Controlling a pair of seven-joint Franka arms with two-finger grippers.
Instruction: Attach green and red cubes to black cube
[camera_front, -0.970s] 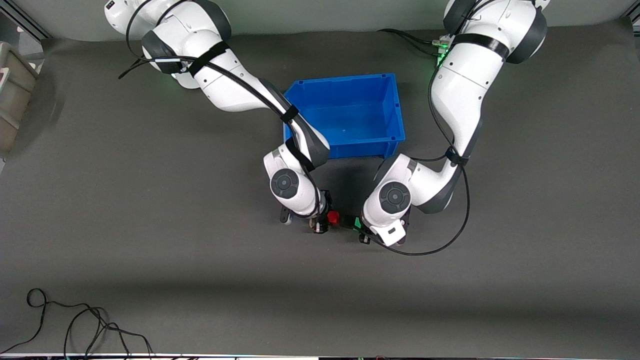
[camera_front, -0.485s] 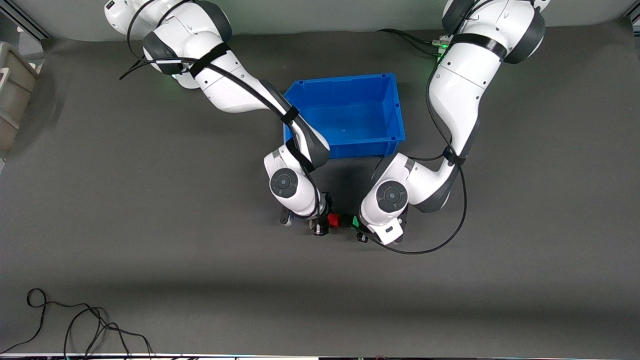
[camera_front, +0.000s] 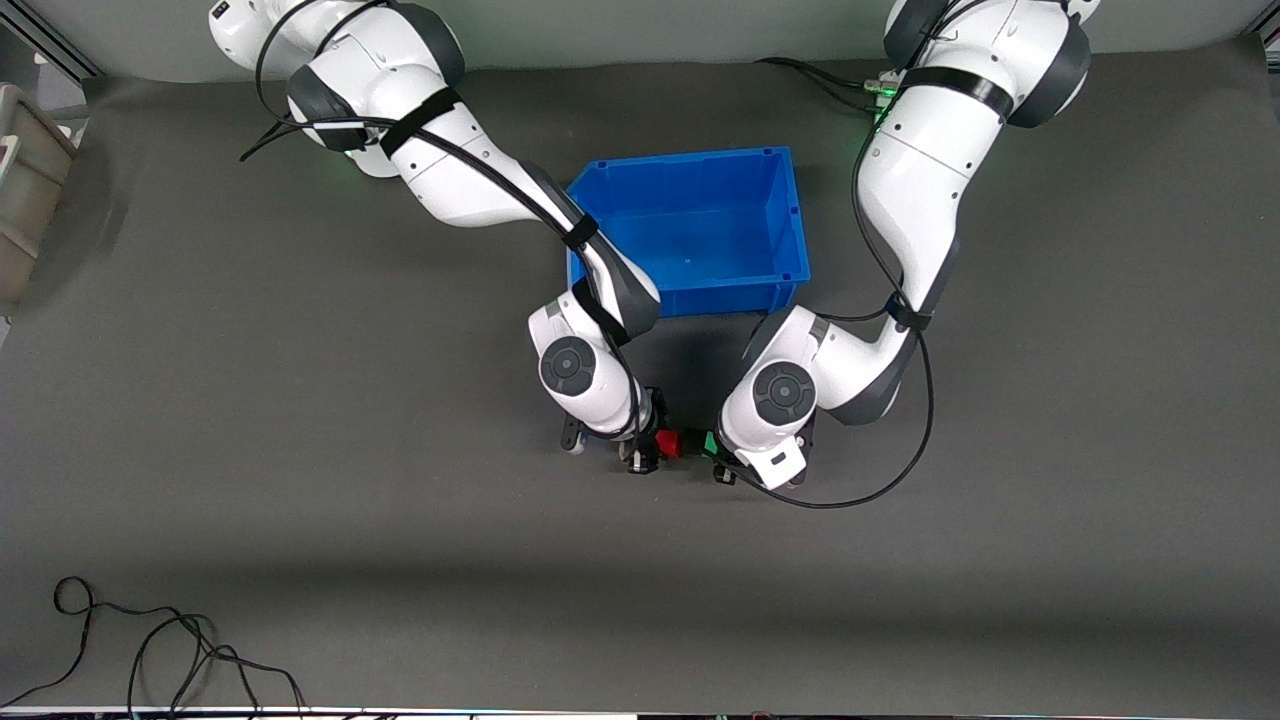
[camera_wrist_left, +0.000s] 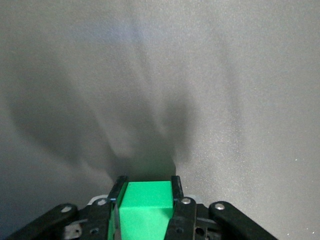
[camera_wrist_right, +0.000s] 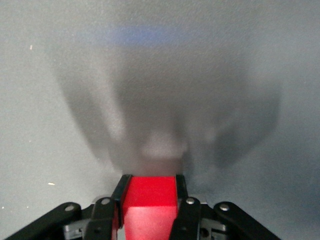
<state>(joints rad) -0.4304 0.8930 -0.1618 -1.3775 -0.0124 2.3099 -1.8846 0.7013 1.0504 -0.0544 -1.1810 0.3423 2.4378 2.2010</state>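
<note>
Just in front of the blue bin (camera_front: 700, 228), the right gripper (camera_front: 645, 452) is clamping the red cube (camera_front: 668, 442) while the left gripper (camera_front: 722, 455) is clamping the green cube (camera_front: 709, 441), the black cube (camera_front: 690, 441) seemingly sandwiched between; faces should be meeting squarely, under gentle pressure.

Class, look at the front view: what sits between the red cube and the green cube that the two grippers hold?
In the front view a small dark block, likely the black cube, shows between the red cube and the green cube. Neither wrist view shows it.
</note>
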